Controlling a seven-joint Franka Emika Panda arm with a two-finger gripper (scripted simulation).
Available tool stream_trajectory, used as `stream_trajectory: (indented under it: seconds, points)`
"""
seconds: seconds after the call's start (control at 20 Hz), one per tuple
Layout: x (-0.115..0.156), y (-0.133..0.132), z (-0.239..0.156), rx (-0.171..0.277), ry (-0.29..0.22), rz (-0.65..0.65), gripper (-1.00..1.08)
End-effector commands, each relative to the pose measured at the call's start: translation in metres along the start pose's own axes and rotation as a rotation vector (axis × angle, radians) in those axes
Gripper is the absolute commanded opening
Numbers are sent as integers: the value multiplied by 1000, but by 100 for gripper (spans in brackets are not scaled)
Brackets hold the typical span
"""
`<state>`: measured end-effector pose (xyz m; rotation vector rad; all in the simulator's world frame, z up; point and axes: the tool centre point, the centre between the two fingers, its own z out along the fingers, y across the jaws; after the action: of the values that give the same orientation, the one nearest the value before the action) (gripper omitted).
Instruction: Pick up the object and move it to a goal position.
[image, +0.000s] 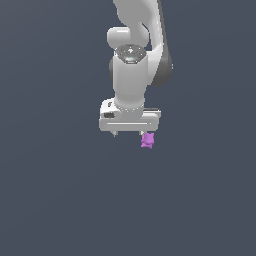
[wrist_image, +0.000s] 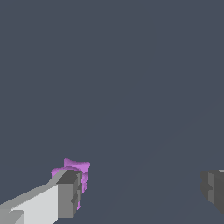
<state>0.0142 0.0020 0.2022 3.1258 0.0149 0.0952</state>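
No writing readable anywhere. White glossy arm (image: 131, 60) hangs from top centre of the exterior view, gripper (image: 128, 134) pointing down, jaws wide apart. Purple lumpy, knobbly object (image: 147, 141) sits just right of centre, at the fingertip on the exterior view's right. Wrist view alone shows the object (wrist_image: 78, 170) behind one grey, blocky finger (wrist_image: 68, 192), outside the gap; whether they touch is unclear. Plain dark grey floor (image: 60, 200).
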Motion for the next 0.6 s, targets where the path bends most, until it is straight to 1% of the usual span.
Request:
stream_trajectory:
  seconds: [0.0,0.4,0.55]
  points:
    - [0,0,0,0,0,0,100]
    - [4,-12,1,21,3,-14,100]
    - [6,-13,0,25,5,-18,100]
